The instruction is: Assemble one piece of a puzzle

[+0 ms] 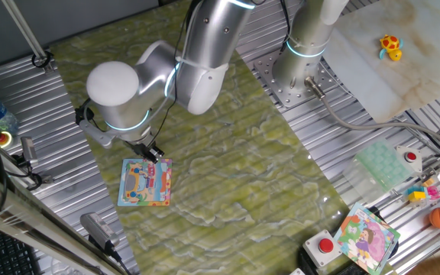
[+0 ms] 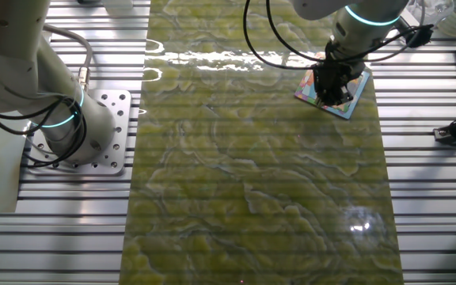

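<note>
The black two-finger gripper [image 1: 154, 153] hangs directly over the upper edge of the flat square blue-bordered cartoon puzzle [image 1: 144, 183] on the green mat [image 1: 228, 168]. The tiny pink piece is not visible, and whether the fingers grasp it cannot be told.

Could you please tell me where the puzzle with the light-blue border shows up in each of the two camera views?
One fixed view: the puzzle lies lower left on the green mat, just below the claw.
The other fixed view: upper right, partly hidden under the claw.
Shared landmark: the green mat.
</note>
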Available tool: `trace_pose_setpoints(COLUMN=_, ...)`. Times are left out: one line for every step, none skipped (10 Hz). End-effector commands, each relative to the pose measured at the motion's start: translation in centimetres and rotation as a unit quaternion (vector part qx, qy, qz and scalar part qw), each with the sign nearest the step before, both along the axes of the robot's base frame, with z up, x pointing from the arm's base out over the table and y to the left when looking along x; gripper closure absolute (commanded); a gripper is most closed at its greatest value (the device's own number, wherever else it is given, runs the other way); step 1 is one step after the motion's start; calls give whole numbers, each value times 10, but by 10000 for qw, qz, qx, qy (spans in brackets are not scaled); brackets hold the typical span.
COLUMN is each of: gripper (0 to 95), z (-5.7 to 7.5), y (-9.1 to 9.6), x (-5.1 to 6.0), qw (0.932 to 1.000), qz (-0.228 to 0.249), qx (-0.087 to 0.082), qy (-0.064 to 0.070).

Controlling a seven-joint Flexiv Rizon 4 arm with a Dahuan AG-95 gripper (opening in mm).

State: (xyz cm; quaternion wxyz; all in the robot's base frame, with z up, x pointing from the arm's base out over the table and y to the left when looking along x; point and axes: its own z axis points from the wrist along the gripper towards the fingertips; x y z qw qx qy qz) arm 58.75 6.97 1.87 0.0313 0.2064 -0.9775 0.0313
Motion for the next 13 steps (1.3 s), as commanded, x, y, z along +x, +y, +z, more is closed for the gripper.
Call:
trace_pose_setpoints(gripper=950, z=-1, y=0, x=-1, qw=10000, qz=-31, qx=30, qy=-5)
trace_pose_setpoints(gripper=950, z=-1, y=0, x=-1, qw=10000, qz=-30, qx=31, qy=-5)
trace_pose_setpoints(gripper=950, z=-2, y=0, x=-1, qw=10000, qz=-31, qx=31, qy=-4)
trace_pose_setpoints(gripper=950, z=-2, y=0, x=-1, qw=10000, qz=-44, qx=53, qy=-8)
trace_pose_setpoints(gripper=950, z=-2, y=0, x=-1, qw=10000, qz=-60, qx=70, qy=-10)
trace_pose_setpoints(gripper=950, z=-2, y=1, x=-1, qw=9999, qz=-98, qx=98, qy=-4)
trace_pose_setpoints(gripper=950, z=-3, y=1, x=-2, qw=9999, qz=-117, qx=118, qy=1)
trace_pose_setpoints(gripper=950, z=-3, y=1, x=-2, qw=9998, qz=-119, qx=132, qy=10)
trace_pose_setpoints(gripper=950, z=-3, y=1, x=-3, qw=9998, qz=-117, qx=139, qy=14)
trace_pose_setpoints(gripper=950, z=-3, y=2, x=-3, qw=9998, qz=-139, qx=163, qy=13)
trace_pose_setpoints(gripper=950, z=-4, y=3, x=-3, qw=9997, qz=-160, qx=187, qy=9)
trace_pose_setpoints(gripper=950, z=-4, y=4, x=-3, qw=9995, qz=-198, qx=225, qy=0)
trace_pose_setpoints(gripper=950, z=-5, y=6, x=-3, qw=9994, qz=-230, qx=239, qy=-2)
